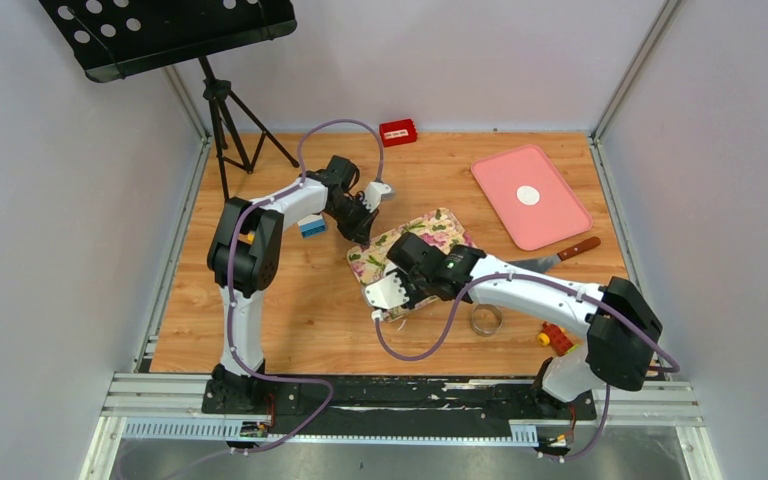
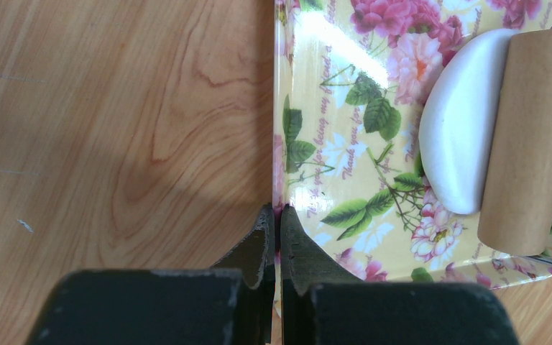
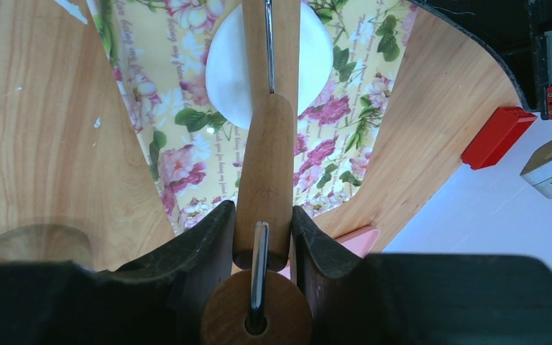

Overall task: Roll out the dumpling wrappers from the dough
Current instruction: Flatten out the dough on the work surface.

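Straight ahead of the right tool [image 3: 262, 212], clamped on the rolling pin [image 3: 266, 165] handle, the dough [image 3: 315, 57] lies under the roller. Left tool [image 2: 277, 215] pinches the tray [image 2: 330, 108] rim.

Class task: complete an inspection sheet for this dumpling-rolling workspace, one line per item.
Surface: wooden table, floral tray near its middle.
Job's things: flattened white dough on the floral tray under the rolling pin; one round wrapper on the pink tray.
Clutter: ring cutter, knife, red block, white-and-blue block, red-and-yellow toy.
Grippers: left gripper shut at the floral tray's edge; right gripper shut on the rolling pin's handle.
Cables: purple cable looped along each arm.
Surroundings: black perforated stand on a tripod, grey walls.
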Robot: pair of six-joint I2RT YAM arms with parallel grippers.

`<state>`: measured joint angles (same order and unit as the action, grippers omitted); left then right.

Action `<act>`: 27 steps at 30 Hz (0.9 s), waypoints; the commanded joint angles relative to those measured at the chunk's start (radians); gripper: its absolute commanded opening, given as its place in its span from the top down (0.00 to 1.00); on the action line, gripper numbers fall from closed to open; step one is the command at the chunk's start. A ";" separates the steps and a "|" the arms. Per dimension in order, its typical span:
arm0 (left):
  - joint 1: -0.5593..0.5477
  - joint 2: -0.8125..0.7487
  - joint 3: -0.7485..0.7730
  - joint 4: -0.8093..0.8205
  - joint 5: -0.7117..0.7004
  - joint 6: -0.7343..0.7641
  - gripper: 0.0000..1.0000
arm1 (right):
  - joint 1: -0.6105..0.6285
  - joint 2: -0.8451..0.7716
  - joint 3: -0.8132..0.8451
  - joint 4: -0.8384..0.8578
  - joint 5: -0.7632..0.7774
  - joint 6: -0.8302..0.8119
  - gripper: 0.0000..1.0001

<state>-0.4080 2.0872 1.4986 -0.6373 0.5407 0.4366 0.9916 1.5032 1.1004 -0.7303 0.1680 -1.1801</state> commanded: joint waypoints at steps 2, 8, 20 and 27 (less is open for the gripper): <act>-0.014 -0.012 -0.021 -0.012 -0.035 0.022 1.00 | -0.008 0.087 -0.069 -0.007 -0.049 0.008 1.00; -0.014 -0.013 -0.021 -0.013 -0.033 0.022 1.00 | -0.018 0.144 -0.078 0.056 -0.025 0.012 1.00; -0.014 -0.020 -0.022 -0.012 -0.032 0.022 1.00 | -0.041 0.162 -0.032 0.172 0.021 0.011 1.00; -0.014 -0.020 -0.021 -0.010 -0.032 0.019 1.00 | -0.048 0.033 0.045 0.240 0.048 0.010 1.00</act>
<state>-0.4080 2.0869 1.4986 -0.6373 0.5407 0.4366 0.9512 1.6108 1.0992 -0.4400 0.2417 -1.1805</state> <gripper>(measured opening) 0.017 0.323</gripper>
